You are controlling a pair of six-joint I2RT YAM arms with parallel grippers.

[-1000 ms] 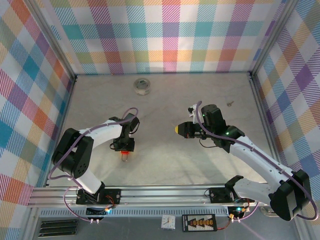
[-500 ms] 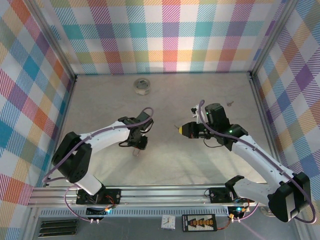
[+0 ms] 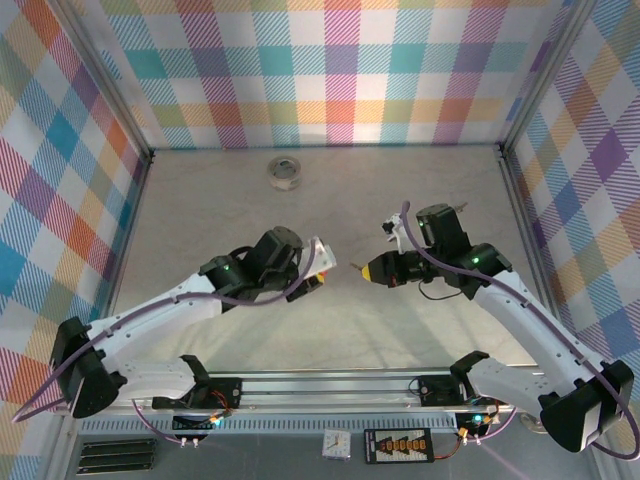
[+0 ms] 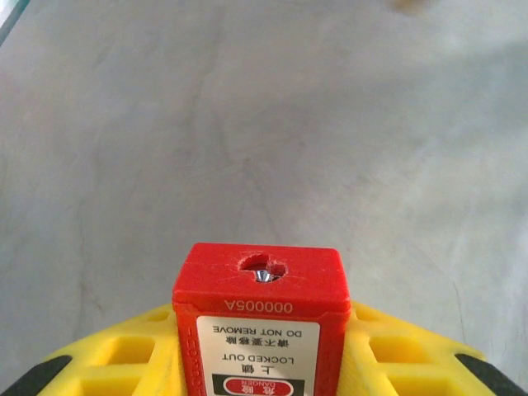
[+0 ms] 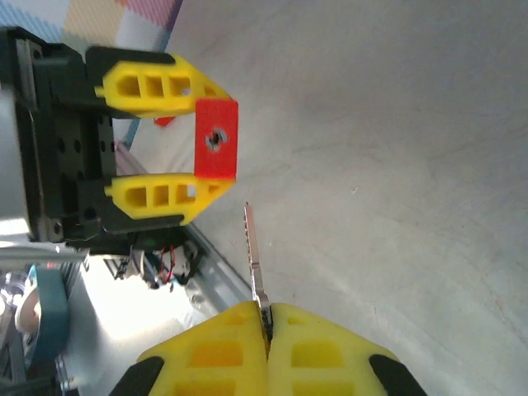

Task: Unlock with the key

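Two grippers loaded; right gripper pinches thin silver metal key; left gripper clamps red plastic padlock, keyhole facing key tip, just ahead, slightly off-axis; judged approach step; next: align, then insert straight.

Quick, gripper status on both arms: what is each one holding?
Left gripper: shut on the red padlock, keyhole facing outward.
Right gripper: shut on the key, blade pointing toward the padlock.

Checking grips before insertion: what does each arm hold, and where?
Left gripper: padlock, by its body. Right gripper: key, by its head end.
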